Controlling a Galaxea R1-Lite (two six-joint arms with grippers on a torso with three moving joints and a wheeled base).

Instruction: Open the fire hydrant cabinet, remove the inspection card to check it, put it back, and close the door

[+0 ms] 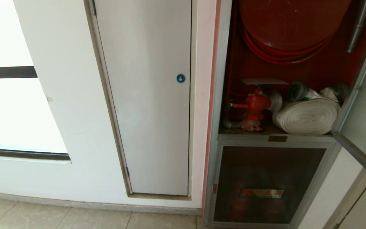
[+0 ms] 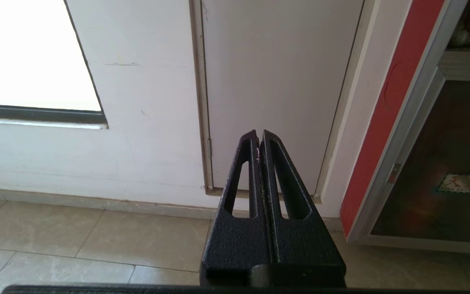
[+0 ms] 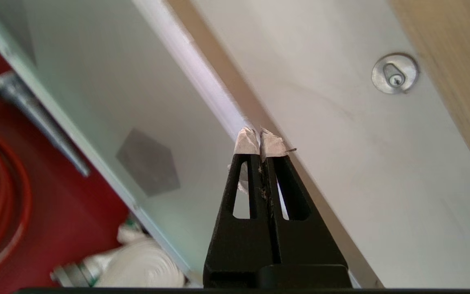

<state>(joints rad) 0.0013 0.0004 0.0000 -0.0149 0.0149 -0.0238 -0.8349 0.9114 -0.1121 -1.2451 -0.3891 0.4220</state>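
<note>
With the door [image 1: 365, 105] already swung wide to the right, the step in hand looks like going for the inspection card, and I'm seeing a flat pale card above the red valve in the head view.

- Cabinet: fire hydrant cabinet [image 1: 218, 105] is standing open. Red hose reel [image 1: 292, 28] is hanging up top, red valve [image 1: 255, 106] and rolled white hose [image 1: 308, 116] are sitting on the shelf, lower dark panel [image 1: 265, 184] is staying closed.
- Right gripper [image 3: 260, 134]: jaws are pressed together, taped tips touching, holding nothing. In the right wrist view it's pointing at the free edge of the open door, near the glass, with the hexagonal sticker [image 3: 147, 162] showing through from behind. Whether it's touching the frame, can't tell.
- Left gripper [image 2: 258, 136]: closed and empty, parked low, facing the white service door [image 2: 276, 90], well apart from the cabinet.

How I'd do it: locate the card first, probably the pale one above the red valve. Jaws will need opening before the approach. Pinch the sleeve by an edge, not the paper. Keep clear of the door edge so it isn't nudged shut.
</note>
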